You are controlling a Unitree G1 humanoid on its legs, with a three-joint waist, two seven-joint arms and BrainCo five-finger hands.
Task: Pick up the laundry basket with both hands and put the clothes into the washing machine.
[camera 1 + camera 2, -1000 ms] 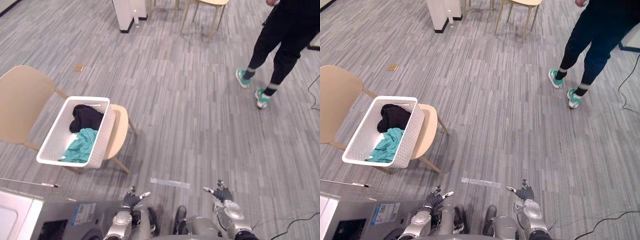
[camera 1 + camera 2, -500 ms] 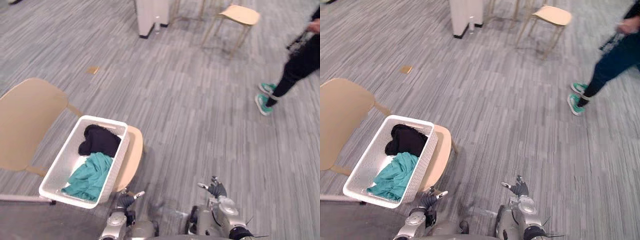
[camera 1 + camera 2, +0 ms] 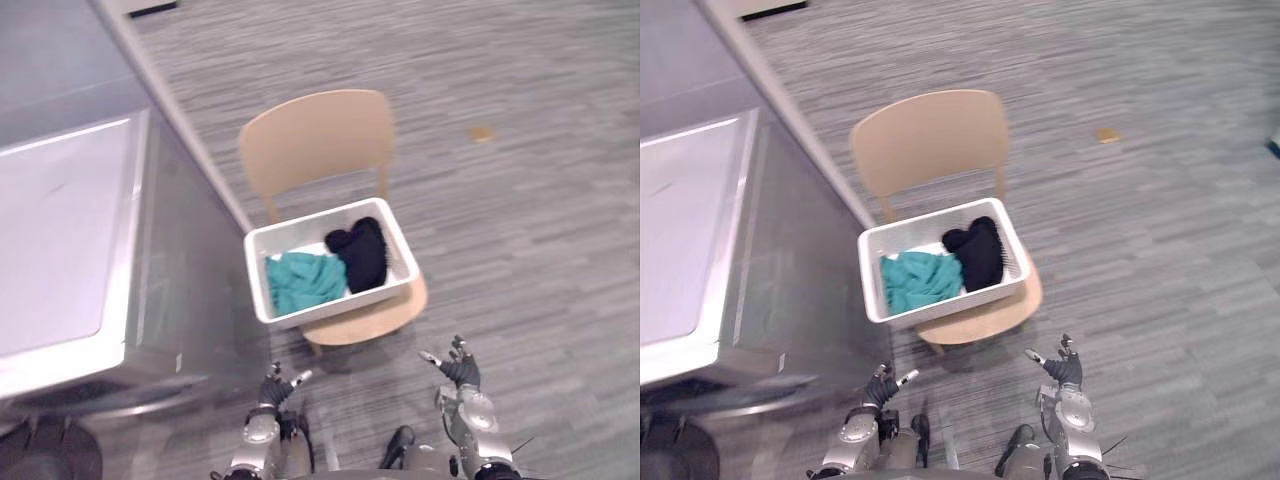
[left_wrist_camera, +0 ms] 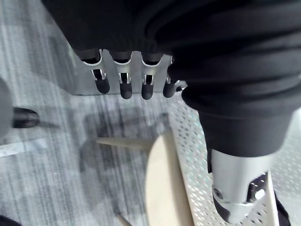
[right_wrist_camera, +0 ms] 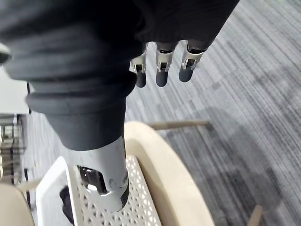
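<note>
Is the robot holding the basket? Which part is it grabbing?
Nothing is held. The left hand and right hand are both open in the air, apart from the basket on the chair.

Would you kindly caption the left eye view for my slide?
Laundry basket with teal garment and black garment on a chair by the washing machine; left hand, right hand open.

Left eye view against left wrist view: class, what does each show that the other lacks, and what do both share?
The left eye view adds the chair's backrest, the teal cloth and black cloth lying in the basket, and the open right hand. The left wrist view adds the holes in the basket's wall and the left hand from close, its fingers straight. Both share the washing machine, the left hand, the basket and the chair's seat, with the hand apart from the basket.
</note>
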